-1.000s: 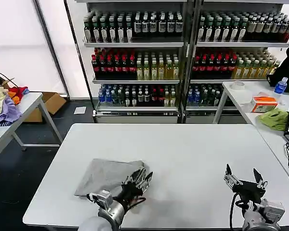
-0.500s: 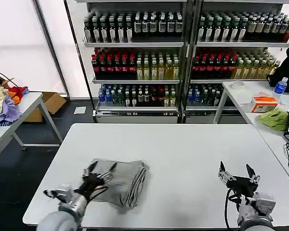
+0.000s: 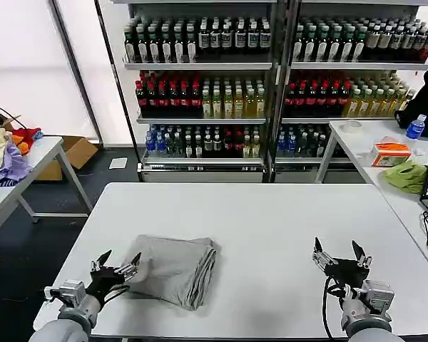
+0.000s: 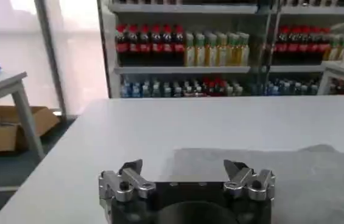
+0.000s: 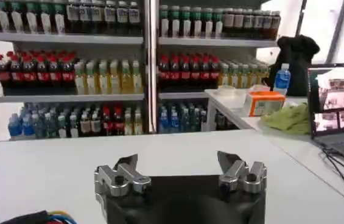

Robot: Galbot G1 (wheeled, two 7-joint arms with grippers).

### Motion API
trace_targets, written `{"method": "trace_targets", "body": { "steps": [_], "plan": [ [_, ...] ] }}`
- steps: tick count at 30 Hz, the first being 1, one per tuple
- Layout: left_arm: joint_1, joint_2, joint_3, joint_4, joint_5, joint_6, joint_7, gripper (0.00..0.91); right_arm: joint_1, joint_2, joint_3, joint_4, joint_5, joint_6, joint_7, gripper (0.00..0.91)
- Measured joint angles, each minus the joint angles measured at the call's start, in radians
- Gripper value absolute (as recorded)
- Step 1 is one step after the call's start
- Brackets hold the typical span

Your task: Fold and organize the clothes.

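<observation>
Grey garment (image 3: 172, 268) lies folded on the table (image 3: 271, 221); left gripper (image 3: 117, 266) beside it and right gripper (image 3: 340, 255) apart, both spread empty, likely released.

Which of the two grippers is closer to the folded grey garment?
The left gripper, open beside the folded grey garment's left edge; the right gripper hovers far across the table.

A broad white rectangular worktop (image 3: 271, 228) with rounded corners carries a single thing: a soft grey garment folded into a thick, roughly square bundle (image 3: 172, 267). The bundle lies flat on the worktop's front left part, well in from the far edge and near the front edge, its rounded fold edges facing the worktop's middle. In the left wrist view the same grey cloth (image 4: 269, 173) lies folded on the white surface (image 4: 159, 128).
</observation>
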Motion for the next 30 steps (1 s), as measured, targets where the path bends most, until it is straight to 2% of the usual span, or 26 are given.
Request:
{"method": "trace_targets", "body": {
  "steps": [12, 30],
  "plan": [
    [0.038, 0.028, -0.013, -0.074, 0.016, 0.013, 0.027, 0.907, 0.018, 0.01, -0.016, -0.014, -0.003, 0.0, -0.001, 0.907],
    [-0.023, 0.011, 0.004, 0.056, -0.049, 0.018, 0.064, 0.907, 0.001, 0.028, -0.038, -0.013, -0.042, 0.004, -0.008, 0.907]
  ]
}}
